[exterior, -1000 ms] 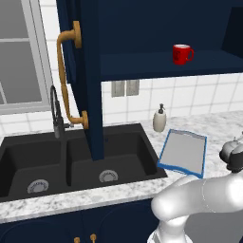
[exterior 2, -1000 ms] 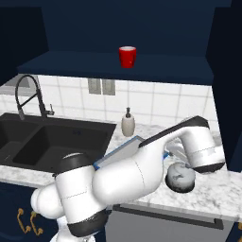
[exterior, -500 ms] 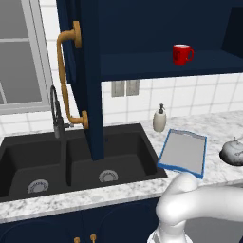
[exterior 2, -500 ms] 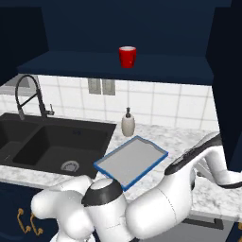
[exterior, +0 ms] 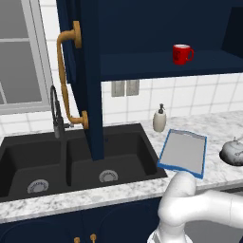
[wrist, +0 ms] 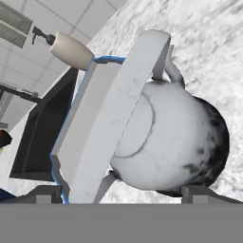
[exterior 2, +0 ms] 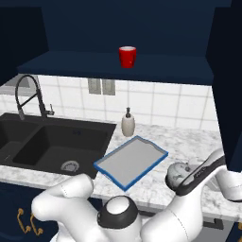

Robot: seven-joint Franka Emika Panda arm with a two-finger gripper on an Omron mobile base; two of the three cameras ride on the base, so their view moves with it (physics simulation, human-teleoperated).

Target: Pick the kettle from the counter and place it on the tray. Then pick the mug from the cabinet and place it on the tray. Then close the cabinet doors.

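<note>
Kettle pickup: the first step is under way and nothing has been lifted.
Counter [exterior 2: 189,138]: marble runs on to the right of the tray, with bare stone all round the kettle.
Cabinet doors [exterior: 88,71]: both are open. One hangs left of the tray over the sink [exterior: 71,156], well off the carry path.
Tray [exterior 2: 130,160]: bare, so it has room for both items. Its left edge lies near the sink rim.
Kettle [wrist: 161,137]: sits on the counter just right of the tray, unmoved.
Mug [exterior: 182,53]: on the cabinet shelf above the tray.
Change: the arm has swung down low to the right of the tray, bringing the hand in at the kettle.
Gripper [wrist: 124,192]: jaws spread wide with a tip on either side of the kettle, not yet closed.
</note>
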